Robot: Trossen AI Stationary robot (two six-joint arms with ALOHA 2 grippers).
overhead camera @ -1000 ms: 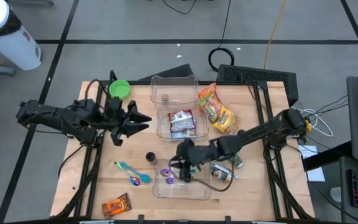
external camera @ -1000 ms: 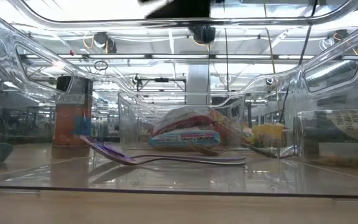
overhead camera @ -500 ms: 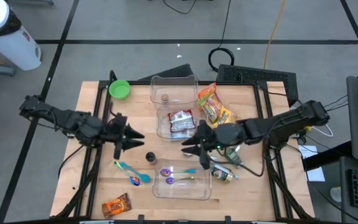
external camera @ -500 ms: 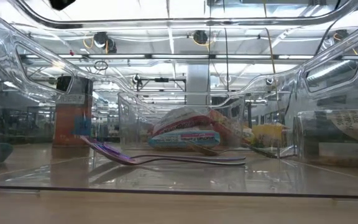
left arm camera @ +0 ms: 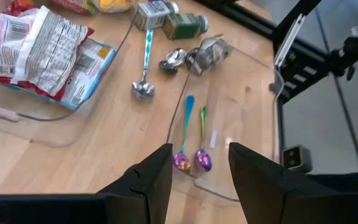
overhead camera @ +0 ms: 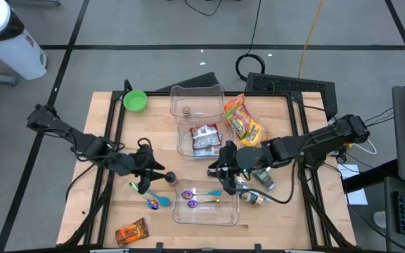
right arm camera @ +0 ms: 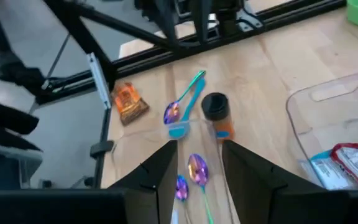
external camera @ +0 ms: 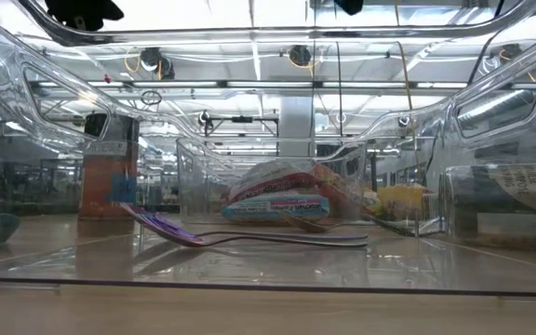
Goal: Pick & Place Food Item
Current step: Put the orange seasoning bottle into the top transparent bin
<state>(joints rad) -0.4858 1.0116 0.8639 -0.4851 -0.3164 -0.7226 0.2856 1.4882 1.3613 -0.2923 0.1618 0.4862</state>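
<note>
Near the middle of the overhead frame, the right gripper point(overhead camera: 215, 171) hangs above the wood just right of centre, between two of the clear boxes; its fingers point(right arm camera: 161, 177) stand apart with nothing between them, as its own wrist camera shows. Left of centre, the left gripper point(overhead camera: 155, 176) hovers over the table point(overhead camera: 287, 218) beside a small dark jar point(overhead camera: 170, 178), its fingers point(left arm camera: 156, 180) likewise parted and empty. Toward the lower centre sits a clear tray point(overhead camera: 204, 218) holding two shiny spoons point(overhead camera: 201, 199), which lie side by side, purple bowls pointing left. Just left of that tray, another pair of spoons point(overhead camera: 150, 197) with blue and green handles lies on the bare wood. Above centre, two clear bins stand end to end, the nearer holding a red and white snack packet point(overhead camera: 207, 139) and the farther a small brown item point(overhead camera: 186, 111). Right of the bins, a yellow and red candy bag point(overhead camera: 245, 125) rests flat on the wood. Under the right arm, right of the tray, lie a few small jars and bottles point(overhead camera: 255, 190). An orange wrapped snack point(overhead camera: 131, 231) lies at the lower left of the table, well apart from everything else, and a green bowl point(overhead camera: 135, 100) sits at the upper left corner. From table height, one purple spoon point(external camera: 249, 237) shows through the tray's wall, with the packet behind it.
</note>
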